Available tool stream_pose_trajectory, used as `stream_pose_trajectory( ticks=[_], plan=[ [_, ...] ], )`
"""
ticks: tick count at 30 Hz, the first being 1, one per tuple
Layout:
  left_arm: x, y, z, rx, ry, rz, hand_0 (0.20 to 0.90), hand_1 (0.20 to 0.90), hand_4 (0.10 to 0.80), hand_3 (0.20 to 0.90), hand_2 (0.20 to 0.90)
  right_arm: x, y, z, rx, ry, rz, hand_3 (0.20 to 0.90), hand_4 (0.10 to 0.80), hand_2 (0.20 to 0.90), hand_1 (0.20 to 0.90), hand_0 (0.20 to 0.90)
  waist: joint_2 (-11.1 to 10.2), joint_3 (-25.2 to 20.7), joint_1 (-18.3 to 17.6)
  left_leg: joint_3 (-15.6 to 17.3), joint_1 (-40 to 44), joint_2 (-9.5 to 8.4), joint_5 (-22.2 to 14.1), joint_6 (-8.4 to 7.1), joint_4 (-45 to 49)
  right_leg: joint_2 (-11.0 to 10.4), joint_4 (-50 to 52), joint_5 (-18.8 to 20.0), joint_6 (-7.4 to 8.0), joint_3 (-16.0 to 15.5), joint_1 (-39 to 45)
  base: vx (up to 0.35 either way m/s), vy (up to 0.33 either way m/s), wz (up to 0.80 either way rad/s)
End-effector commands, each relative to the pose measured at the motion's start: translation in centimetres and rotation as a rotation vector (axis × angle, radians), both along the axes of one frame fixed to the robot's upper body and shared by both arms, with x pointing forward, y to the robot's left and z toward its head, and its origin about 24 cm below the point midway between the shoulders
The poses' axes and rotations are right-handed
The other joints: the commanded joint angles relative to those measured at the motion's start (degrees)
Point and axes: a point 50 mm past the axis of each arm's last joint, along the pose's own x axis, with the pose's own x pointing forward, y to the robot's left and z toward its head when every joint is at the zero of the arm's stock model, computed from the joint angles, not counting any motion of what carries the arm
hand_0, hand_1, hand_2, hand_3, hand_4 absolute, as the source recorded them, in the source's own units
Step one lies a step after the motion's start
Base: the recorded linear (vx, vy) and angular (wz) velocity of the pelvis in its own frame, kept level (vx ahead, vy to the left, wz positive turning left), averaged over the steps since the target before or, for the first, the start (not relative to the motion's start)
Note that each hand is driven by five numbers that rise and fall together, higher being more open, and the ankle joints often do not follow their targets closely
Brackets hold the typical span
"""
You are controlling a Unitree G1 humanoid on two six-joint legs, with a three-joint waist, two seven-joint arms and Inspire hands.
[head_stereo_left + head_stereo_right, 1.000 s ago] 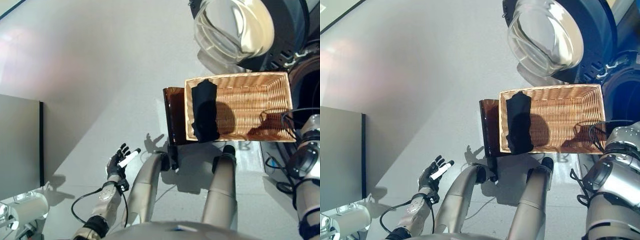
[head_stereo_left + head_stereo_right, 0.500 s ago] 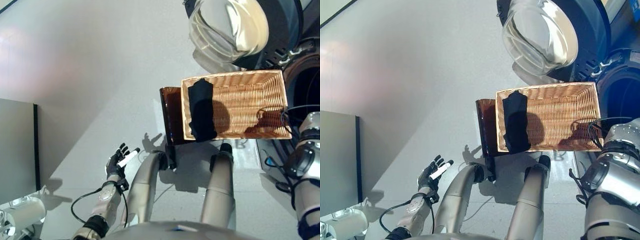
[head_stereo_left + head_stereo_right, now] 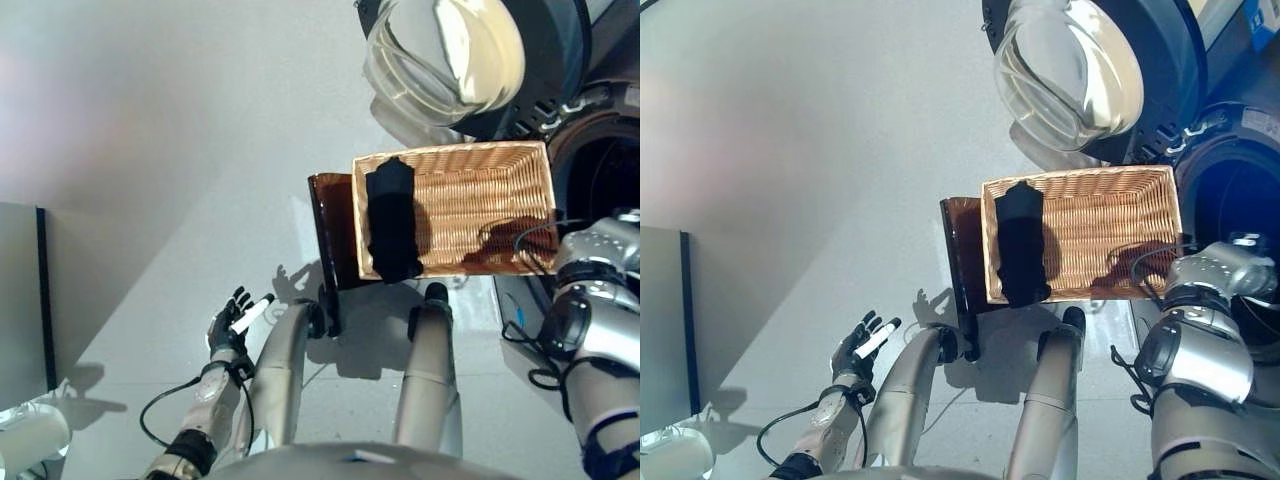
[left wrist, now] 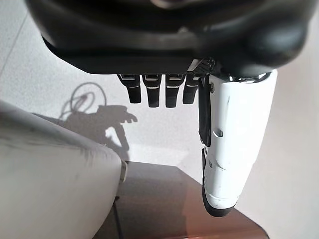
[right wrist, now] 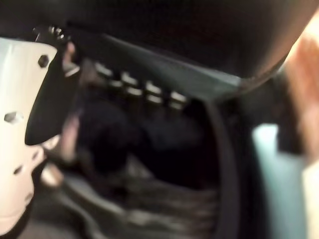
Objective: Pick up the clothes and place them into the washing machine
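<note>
A black garment [image 3: 392, 225] lies inside the left end of a wicker basket [image 3: 490, 160]; the rest of the basket holds nothing. The washing machine's dark drum opening [image 3: 1230, 180] lies right of the basket, with its glass door [image 3: 445, 55] swung open above. My right arm reaches up to the drum opening, and the eye views hide its hand. In the right wrist view my right hand [image 5: 164, 35] faces the dark drum with fingers straight and nothing clearly held. My left hand [image 3: 232, 322] hangs open low on the left, far from the basket.
The basket rests on a brown stool [image 3: 335, 225] whose top also shows in the left wrist view [image 4: 164, 199]. A grey cabinet [image 3: 20, 290] stands at the far left. Pale floor spreads between the cabinet and the stool.
The camera has shifted, sliding the whole scene left. My right arm has moved down and bent toward the drum opening. The garment, the basket and my left hand look unchanged.
</note>
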Motion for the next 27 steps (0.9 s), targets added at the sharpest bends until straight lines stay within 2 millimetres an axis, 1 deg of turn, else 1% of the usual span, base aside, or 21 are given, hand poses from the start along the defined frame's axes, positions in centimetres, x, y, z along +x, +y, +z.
stream_pose_trajectory(
  ticks=[1, 2, 3, 4, 5, 6, 7, 8, 9, 10, 14, 16, 17, 18, 19, 20, 21, 22, 23, 24, 27],
  plan=[
    [0.4, 2.5, 0.7, 0.055, -0.046, 0.068, 0.9, 0.9, 0.8, 0.9, 0.9, -0.2, -0.8, 0.8, -0.234, 0.161, 0.116, 0.9, 0.8, 0.9, 0.9, 0.9, -0.56, 0.22, 0.93, -3.24, -0.08, 2.03, 5.02, -8.27, -3.84, 0.39, -0.15, 0.87, -5.65, -1.43, 5.61, 0.006, -0.03, 0.03],
    [0.4, 2.7, 0.8, 0.058, -0.049, 0.064, 0.9, 0.9, 0.8, 0.9, 0.9, -0.1, -0.5, -0.1, -0.234, 0.212, 0.145, 0.9, 0.8, 0.9, 0.9, 0.9, -0.75, 0.23, 1.08, -3.37, 0.2, 2.03, 5.07, -8.25, -4.07, 0.34, -0.4, 0.89, -5.68, -1.6, 6.0, -0.08, -0.015, 0.04],
    [0.5, 2.8, 0.9, 0.063, -0.056, 0.064, 0.9, 0.9, 0.8, 0.9, 0.9, 0.3, 0.5, -1.5, -0.267, 0.31, 0.232, 0.9, 0.8, 0.9, 0.9, 0.9, -0.83, 0.55, 1.46, -3.16, 0.16, 2.11, 6.85, -7.86, -4.82, 0.24, -1.26, 2.58, -5.81, -1.9, 5.97, -0.075, -0.017, 0.04],
    [0.4, 3.1, 0.9, 0.072, -0.056, 0.068, 0.9, 0.9, 0.8, 0.9, 0.9, 0.8, 1.2, -1.7, -0.272, 0.303, 0.258, 0.9, 0.8, 0.9, 0.9, 0.9, -1.02, 0.63, 1.36, -3.26, 0.54, 2.08, 7.06, -7.85, -5.28, 0.23, -1.76, 2.77, -5.87, -2.04, 6.46, -0.083, -0.013, 0.02],
    [0.5, 3.4, 1.0, 0.078, -0.062, 0.075, 0.9, 0.9, 0.8, 0.9, 0.9, 1.3, 2.1, -2.1, -0.32, 0.349, 0.312, 0.9, 0.8, 0.9, 0.9, 0.9, -1.27, 0.72, 1.37, -3.13, 0.81, 2.09, 7.32, -7.86, -5.64, 0.27, -2.15, 3.01, -5.9, -2.29, 6.8, 0.009, -0.02, 0.03],
    [0.5, 3.6, 1.1, 0.089, -0.065, 0.076, 0.9, 0.9, 0.8, 0.9, 0.9, 2.1, 3.7, -2.8, -0.402, 0.428, 0.41, 0.9, 0.8, 0.9, 0.9, 0.9, -1.52, 0.81, 1.45, -3.16, 1.16, 2.12, 7.65, -7.84, -6.04, 0.37, -2.59, 3.37, -5.9, -2.34, 7.08, 0.107, -0.039, 0.03],
    [0.7, 3.8, 1.2, 0.101, -0.074, 0.08, 0.9, 0.9, 0.8, 0.9, 0.9, 2.5, 4.6, -2.9, -0.447, 0.442, 0.447, 0.9, 0.8, 0.9, 0.9, 0.9, -1.83, 0.66, 1.47, -3.42, 1.73, 2.07, 5.8, -8.23, -5.53, 0.51, -2.06, 1.6, -5.82, -2.26, 7.67, 0.0, -0.029, 0.09],
    [0.8, 4.1, 1.4, 0.11, -0.082, 0.087, 0.9, 0.9, 0.8, 0.9, 0.9, 3.0, 5.9, -3.4, -0.524, 0.507, 0.516, 0.9, 0.8, 0.9, 0.9, 0.9, -2.17, 1.1, 1.34, -3.23, 1.49, 2.08, 8.02, -7.82, -6.48, 0.53, -3.06, 3.61, -6.02, -2.48, 7.49, -0.009, -0.034, 0.04],
    [0.9, 4.3, 1.6, 0.122, -0.091, 0.091, 0.9, 0.9, 0.8, 0.9, 0.9, 3.6, 7.2, -3.6, -0.597, 0.545, 0.579, 0.9, 0.8, 0.9, 0.9, 0.9, -2.49, 1.26, 1.29, -3.35, 1.58, 2.15, 8.14, -7.78, -6.62, 0.67, -3.22, 3.68, -6.13, -2.55, 7.66, -0.016, -0.039, 0.0],
    [1.1, 4.5, 1.8, 0.132, -0.098, 0.1, 0.9, 0.9, 0.8, 0.9, 0.9, 3.8, 8.0, -3.7, -0.65, 0.567, 0.611, 0.9, 0.8, 0.9, 0.9, 0.9, -2.89, 1.17, 1.22, -3.64, 1.98, 2.22, 6.02, -8.22, -5.66, 0.79, -2.29, 1.64, -6.12, -2.52, 8.14, 0.091, -0.05, -0.07],
    [1.5, 4.9, 2.2, 0.156, -0.118, 0.128, 0.9, 0.9, 0.8, 0.9, 0.9, 5.4, 12.9, -4.6, -0.892, 0.701, 0.807, 0.9, 0.8, 0.9, 0.9, 0.9, -3.42, 1.3, 1.61, -4.3, 1.57, 2.31, 6.23, -8.18, -5.47, 0.94, -2.17, 1.62, -6.35, -3.24, 7.99, 0.026, -0.047, -0.04],
    [1.7, 4.9, 2.3, 0.159, -0.125, 0.129, 0.9, 0.9, 0.8, 0.9, 0.9, 5.9, 13.6, -4.0, -0.92, 0.701, 0.813, 0.9, 0.8, 0.9, 0.9, 0.9, -3.34, 1.32, 2.02, -4.38, 1.47, 2.32, 6.35, -8.15, -5.67, 0.93, -2.41, 1.78, -6.24, -3.42, 7.92, -0.049, -0.015, 0.05],
    [1.8, 4.9, 2.6, 0.166, -0.14, 0.13, 0.9, 0.9, 0.8, 0.9, 0.9, 6.4, 13.9, -3.5, -0.935, 0.704, 0.81, 0.9, 0.8, 0.9, 0.9, 0.9, -3.18, 1.59, 2.49, -4.25, 0.92, 2.37, 8.88, -7.66, -7.0, 0.93, -3.74, 4.17, -6.31, -3.84, 7.43, -0.004, -0.019, 0.07],
    [1.8, 4.8, 2.6, 0.168, -0.142, 0.13, 0.9, 0.9, 0.8, 0.9, 0.9, 6.6, 14.0, -3.3, -0.939, 0.709, 0.812, 0.9, 0.8, 0.9, 0.9, 0.9, -3.28, 1.59, 2.74, -4.52, 1.11, 2.33, 6.38, -8.03, -5.53, 0.91, -2.63, 1.85, -6.11, -3.87, 7.89, -0.012, -0.028, 0.1],
    [1.9, 4.9, 2.7, 0.172, -0.146, 0.132, 0.9, 0.9, 0.8, 0.9, 0.9, 7.0, 14.2, -2.6, -0.958, 0.715, 0.796, 0.9, 0.8, 0.9, 0.9, 0.9, -3.34, 1.85, 3.14, -4.59, 0.88, 2.33, 6.48, -7.96, -5.63, 0.92, -2.88, 1.91, -6.06, -4.1, 7.78, -0.015, -0.024, 0.1],
    [2.1, 4.9, 2.8, 0.174, -0.151, 0.138, 0.9, 0.9, 0.8, 0.9, 0.9, 7.4, 14.4, -1.9, -0.97, 0.706, 0.781, 0.9, 0.8, 0.9, 0.9, 0.9, -3.28, 2.13, 3.41, -4.43, 0.4, 2.39, 9.17, -7.44, -7.26, 0.87, -4.22, 4.37, -6.13, -4.55, 7.3, -0.016, -0.025, 0.08],
    [2.2, 4.8, 2.9, 0.174, -0.152, 0.133, 0.9, 0.9, 0.8, 0.9, 0.9, 7.5, 14.6, -1.7, -0.972, 0.701, 0.78, 0.9, 0.8, 0.9, 0.9, 0.9, -3.52, 2.24, 3.43, -4.87, 0.71, 2.32, 7.04, -7.86, -6.21, 0.76, -3.22, 2.15, -5.95, -4.67, 7.96, 0.006, -0.016, 0.08],
    [2.3, 4.7, 2.9, 0.176, -0.155, 0.129, 0.9, 0.9, 0.8, 0.9, 0.9, 7.4, 14.4, -1.9, -0.961, 0.706, 0.772, 0.9, 0.8, 0.9, 0.9, 0.9, -3.68, 2.4, 3.45, -5.02, 0.86, 2.27, 7.3, -7.91, -6.69, 0.72, -3.52, 2.13, -5.92, -4.9, 8.42, 0.132, -0.04, 0.08],
    [2.2, 4.7, 2.9, 0.177, -0.152, 0.129, 0.9, 0.9, 0.8, 0.9, 0.9, 7.2, 14.2, -2.1, -0.945, 0.71, 0.765, 0.9, 0.8, 0.9, 0.9, 0.9, -3.88, 2.53, 3.47, -5.32, 1.37, 2.08, 7.74, -7.96, -7.51, 0.76, -3.83, 2.22, -5.84, -5.14, 9.07, -0.047, -0.002, 0.08],
    [2.1, 4.7, 2.6, 0.18, -0.138, 0.129, 0.9, 0.9, 0.8, 0.9, 0.9, 7.1, 13.9, -2.3, -0.938, 0.721, 0.759, 0.9, 0.8, 0.9, 0.9, 0.9, -3.93, 2.77, 3.53, -5.32, 2.07, 2.04, 10.64, -7.67, -10.15, 0.85, -5.6, 4.55, -5.96, -5.67, 9.51, -0.04, -0.001, 0.11],
    [1.6, 4.9, 1.9, 0.199, -0.101, 0.122, 0.9, 0.9, 0.8, 0.9, 0.9, 6.6, 13.3, -3.0, -0.919, 0.751, 0.75, 0.9, 0.8, 0.9, 0.9, 0.9, -4.81, 2.69, 3.79, -5.58, 5.32, 2.05, 12.06, -7.95, -14.45, 1.17, -9.39, 5.65, -5.63, -7.14, 12.77, 0.045, -0.024, 0.14]
  ],
)
